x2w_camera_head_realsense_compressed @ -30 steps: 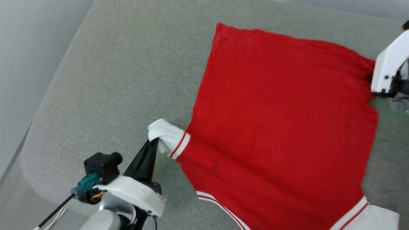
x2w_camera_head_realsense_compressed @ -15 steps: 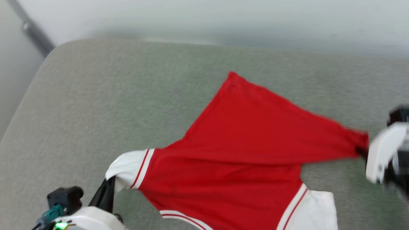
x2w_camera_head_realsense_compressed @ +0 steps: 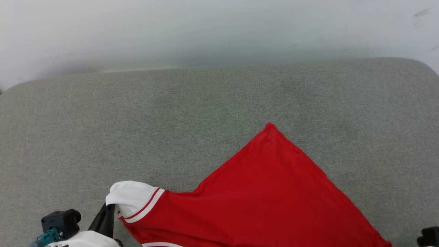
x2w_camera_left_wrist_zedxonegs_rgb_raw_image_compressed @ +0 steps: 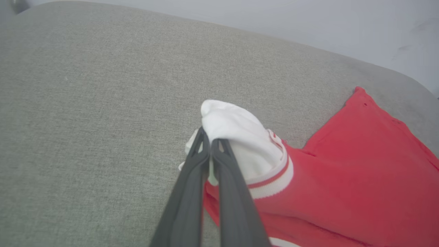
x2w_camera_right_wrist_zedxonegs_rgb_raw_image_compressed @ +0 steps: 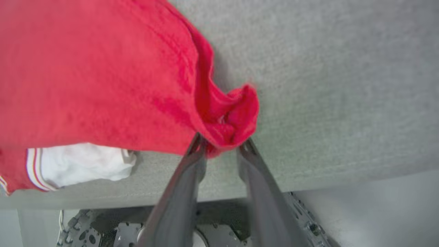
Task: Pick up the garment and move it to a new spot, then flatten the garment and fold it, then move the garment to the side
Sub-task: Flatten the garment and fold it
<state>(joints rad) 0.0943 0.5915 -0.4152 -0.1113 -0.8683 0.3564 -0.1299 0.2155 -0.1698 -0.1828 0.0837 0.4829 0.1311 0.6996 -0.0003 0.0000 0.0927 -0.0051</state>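
**Head camera swung; garment low on cushion, pinched at one sleeve**

Head view has shifted as a whole since a second ago. That is a camera move, but the shirt's red corner at the right gripper has been dragged nearer too. The garment (x2w_camera_head_realsense_compressed: 267,199) now sits at the bottom of that view, with much more bare cushion (x2w_camera_head_realsense_compressed: 171,120) beyond it.

Nearest, at the lower left of head view, the left gripper (x2w_camera_left_wrist_zedxonegs_rgb_raw_image_compressed: 210,142) has its two dark fingers pressed together. They are clamped on the bunched white sleeve (x2w_camera_left_wrist_zedxonegs_rgb_raw_image_compressed: 240,137), and the sleeve's red-and-white striped trim is just past the tips.

In the right wrist view, the right gripper (x2w_camera_right_wrist_zedxonegs_rgb_raw_image_compressed: 223,145) has its fingers a little apart. A crumpled red corner (x2w_camera_right_wrist_zedxonegs_rgb_raw_image_compressed: 233,116) of the garment is wadded between the tips and touches both fingers. Can't tell if it is truly pinched or loose. The second white sleeve (x2w_camera_right_wrist_zedxonegs_rgb_raw_image_compressed: 82,161) lies flat on the cushion to the left of those fingers. The robot's dark base (x2w_camera_right_wrist_zedxonegs_rgb_raw_image_compressed: 103,233) shows under the cushion edge.

Further out, the red body of the garment spreads over the near part of the cushion, plain red side up, with a few soft creases. It runs to a pointed far corner (x2w_camera_head_realsense_compressed: 271,132) roughly mid-cushion.

Beyond that is bare grey-green fabric up to the cushion's rounded far edge, then a pale wall (x2w_camera_head_realsense_compressed: 205,31).
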